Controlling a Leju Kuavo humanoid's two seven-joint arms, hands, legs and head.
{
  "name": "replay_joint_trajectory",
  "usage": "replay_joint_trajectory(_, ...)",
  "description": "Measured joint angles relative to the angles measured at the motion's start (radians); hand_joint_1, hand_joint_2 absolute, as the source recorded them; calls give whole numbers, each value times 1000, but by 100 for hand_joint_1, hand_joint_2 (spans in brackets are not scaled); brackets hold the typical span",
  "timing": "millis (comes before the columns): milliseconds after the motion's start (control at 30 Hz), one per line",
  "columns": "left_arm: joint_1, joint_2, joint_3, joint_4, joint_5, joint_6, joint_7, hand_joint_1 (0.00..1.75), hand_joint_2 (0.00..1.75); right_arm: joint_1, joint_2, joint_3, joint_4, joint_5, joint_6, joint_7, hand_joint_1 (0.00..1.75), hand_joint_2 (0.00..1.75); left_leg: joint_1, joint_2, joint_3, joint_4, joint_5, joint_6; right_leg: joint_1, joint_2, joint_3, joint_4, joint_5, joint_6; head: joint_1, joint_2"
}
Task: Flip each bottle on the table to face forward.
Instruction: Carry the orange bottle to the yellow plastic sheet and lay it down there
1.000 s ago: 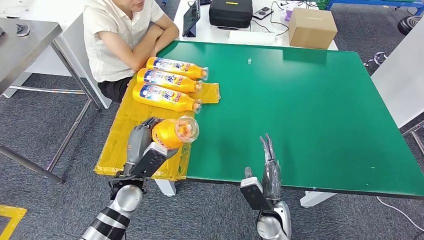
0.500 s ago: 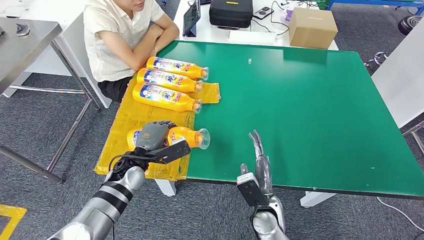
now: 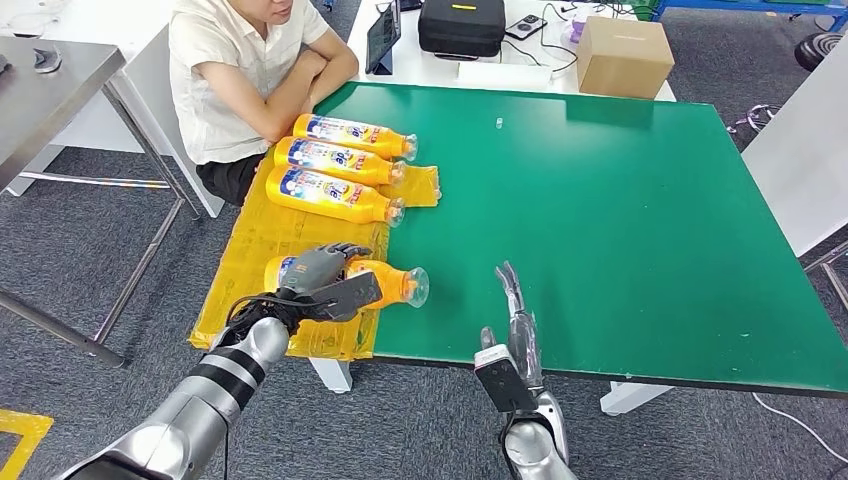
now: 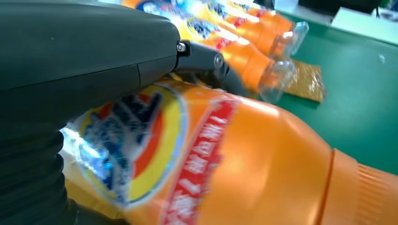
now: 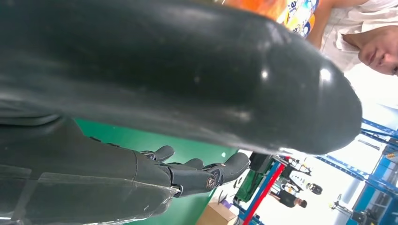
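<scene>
Left hand (image 3: 322, 268) first: its dark fingers (image 4: 202, 56) are over the top of an orange bottle (image 3: 385, 281), opening to let it go. That bottle lies on its side at the near edge of the yellow mat (image 3: 262, 235), its clear cap end poking out past the mat onto the green table (image 3: 620, 210). The head view hides most of the bottle behind the hand; the left wrist view fills that in, showing a round blue, yellow and red label turned up toward the camera with a red strip of print beside it (blurred, so the lettering can't be read). That same close view catches the caps of the other bottles beyond the fingers.

Over to the right hand (image 3: 518, 325): fingers straight and apart, holding nothing, hovering over the table's near edge well clear of the left hand's bottle. Its wrist view shows the thick thumb across most of the picture and the dark fingers stretched out above green.

Farther out, three bottles (image 3: 340, 160) lie side by side on the mat's far end, labels up, caps pointing toward the table's middle. A person (image 3: 240, 70) in a pale shirt sits just behind them with arms folded on the table corner. Beyond the table sit a black case (image 3: 460, 25) and a cardboard box (image 3: 622, 55).
</scene>
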Motion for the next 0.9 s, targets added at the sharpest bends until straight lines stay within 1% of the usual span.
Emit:
replay_joint_trajectory(167,-10,0,10,31,65,-69,-10,0,175,-4,0,-2,14,-12,4,-8,0,0,0,0,0,0,0,0,0,0,0,0,0,0,0,0)
replay_joint_trajectory(300,-14,0,14,53,96,-96,-11,0,175,-13,0,-3,27,-18,12,-12,0,0,0,0,0,0,0,0,0,0,0,0,0,0,0,0)
replay_joint_trajectory(700,-32,0,12,102,139,-112,-35,0,175,-30,0,-3,69,-33,17,-21,0,0,0,0,0,0,0,0,0,0,0,0,0,0,0,0)
replay_joint_trajectory(800,-29,0,12,100,159,-105,-56,0,175,-30,0,-3,77,-33,14,-21,0,0,0,0,0,0,0,0,0,0,0,0,0,0,0,0)
replay_joint_trajectory(900,-6,-1,10,65,186,-85,-87,0,175,-29,-1,-3,82,-33,8,-22,0,0,0,0,0,0,0,0,0,0,0,0,0,0,0,0)
